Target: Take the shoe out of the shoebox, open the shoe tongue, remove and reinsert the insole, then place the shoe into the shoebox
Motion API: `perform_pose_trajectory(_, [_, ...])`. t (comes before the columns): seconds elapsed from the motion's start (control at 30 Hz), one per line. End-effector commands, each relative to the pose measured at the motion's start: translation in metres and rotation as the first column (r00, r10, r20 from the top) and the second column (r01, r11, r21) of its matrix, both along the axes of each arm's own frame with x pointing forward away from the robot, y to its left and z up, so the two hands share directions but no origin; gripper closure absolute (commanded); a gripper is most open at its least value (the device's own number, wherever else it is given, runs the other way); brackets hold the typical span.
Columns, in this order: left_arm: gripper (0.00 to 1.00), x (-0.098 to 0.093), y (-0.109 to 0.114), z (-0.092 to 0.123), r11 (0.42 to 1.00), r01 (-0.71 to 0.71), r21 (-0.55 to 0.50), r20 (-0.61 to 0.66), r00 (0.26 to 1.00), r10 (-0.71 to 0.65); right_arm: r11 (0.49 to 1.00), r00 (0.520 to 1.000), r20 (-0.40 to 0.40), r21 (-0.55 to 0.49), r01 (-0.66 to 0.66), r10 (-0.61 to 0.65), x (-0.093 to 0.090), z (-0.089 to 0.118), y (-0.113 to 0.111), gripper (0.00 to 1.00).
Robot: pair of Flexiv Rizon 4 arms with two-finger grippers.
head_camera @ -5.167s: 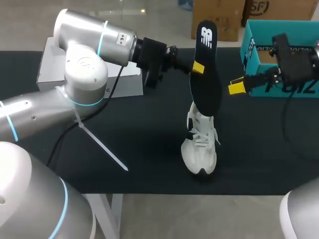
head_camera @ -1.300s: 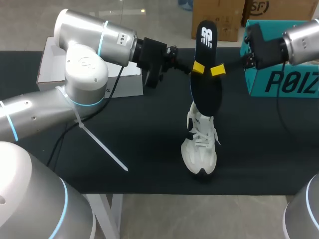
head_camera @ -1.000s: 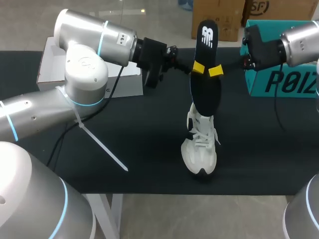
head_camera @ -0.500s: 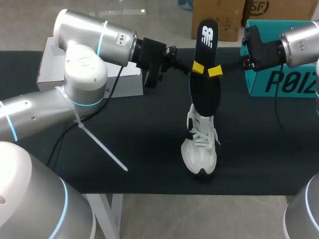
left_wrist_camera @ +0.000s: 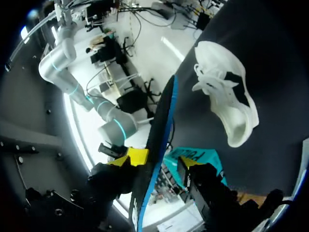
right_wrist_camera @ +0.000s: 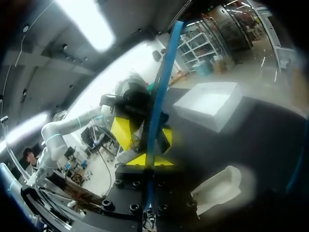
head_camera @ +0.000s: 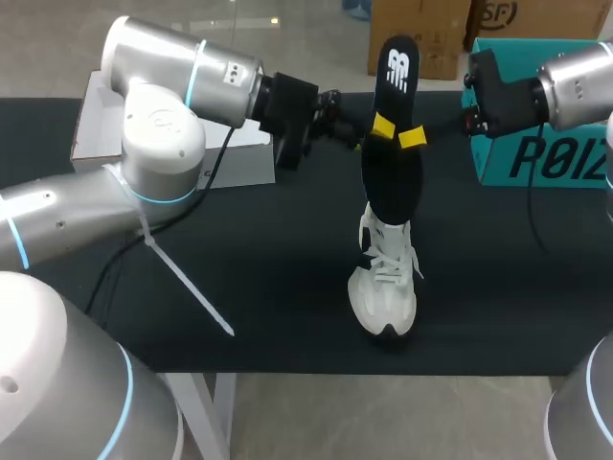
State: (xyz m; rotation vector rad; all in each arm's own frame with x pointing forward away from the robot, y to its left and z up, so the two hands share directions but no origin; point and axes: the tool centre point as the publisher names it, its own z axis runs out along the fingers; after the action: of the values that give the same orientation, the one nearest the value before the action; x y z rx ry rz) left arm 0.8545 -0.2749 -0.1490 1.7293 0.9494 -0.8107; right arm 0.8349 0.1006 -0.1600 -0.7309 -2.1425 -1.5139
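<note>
On the black surface point(head_camera: 239, 240), well apart from the teal cardboard shoebox point(head_camera: 546, 158), the white lace-up sneaker point(head_camera: 383, 278) sits with its toe toward the near edge. The black foam insole with a blue edge point(head_camera: 393, 182) is held high over it — clear of the sneaker's mouth — so reinsertion, we judge, means lowering it first. Our left hand point(head_camera: 381, 125) is clenched on the insole's upper half. Our right hand point(head_camera: 412, 137) meets it from the opposite side, and grasps it.
</note>
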Motion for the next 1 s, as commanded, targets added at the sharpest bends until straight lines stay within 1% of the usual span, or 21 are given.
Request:
perform_pose_trajectory(0.03, [0.00,-0.007,0.019,0.002,0.999,-0.023,0.034,-0.030,0.999,0.024,1.000,1.000,-0.001,-0.002,0.001,-0.001,0.000,0.000,0.001,1.00])
perform_pose_trajectory(0.1, [0.00,-0.011,0.027,0.000,0.998,-0.040,0.047,-0.054,0.998,0.043,1.000,1.000,-0.001,-0.002,0.001,-0.001,0.000,0.000,0.001,1.00])
perform_pose_trajectory(0.23, [0.00,-0.022,0.049,-0.006,0.995,-0.095,0.032,-0.110,0.989,0.098,1.000,1.000,-0.001,-0.002,0.001,-0.001,0.000,0.000,0.001,1.00])
perform_pose_trajectory(0.37, [0.00,-0.035,0.075,-0.012,0.986,-0.165,0.027,-0.216,0.962,0.167,1.000,1.000,-0.001,-0.002,0.001,-0.001,0.000,0.000,0.001,1.00])
perform_pose_trajectory(0.47, [0.00,-0.044,0.090,-0.020,0.976,-0.216,0.024,-0.290,0.933,0.213,1.000,1.000,-0.001,-0.002,0.001,-0.001,0.000,0.000,0.001,1.00])
perform_pose_trajectory(0.57, [0.00,-0.049,0.095,-0.025,0.970,-0.242,0.031,-0.330,0.913,0.239,1.000,1.000,-0.001,-0.002,0.001,-0.001,0.000,0.000,0.001,1.00])
perform_pose_trajectory(1.0, [0.00,-0.049,0.095,-0.025,0.970,-0.242,0.031,-0.330,0.913,0.239,1.000,1.000,-0.001,-0.002,0.001,-0.001,0.000,0.000,0.001,1.00])
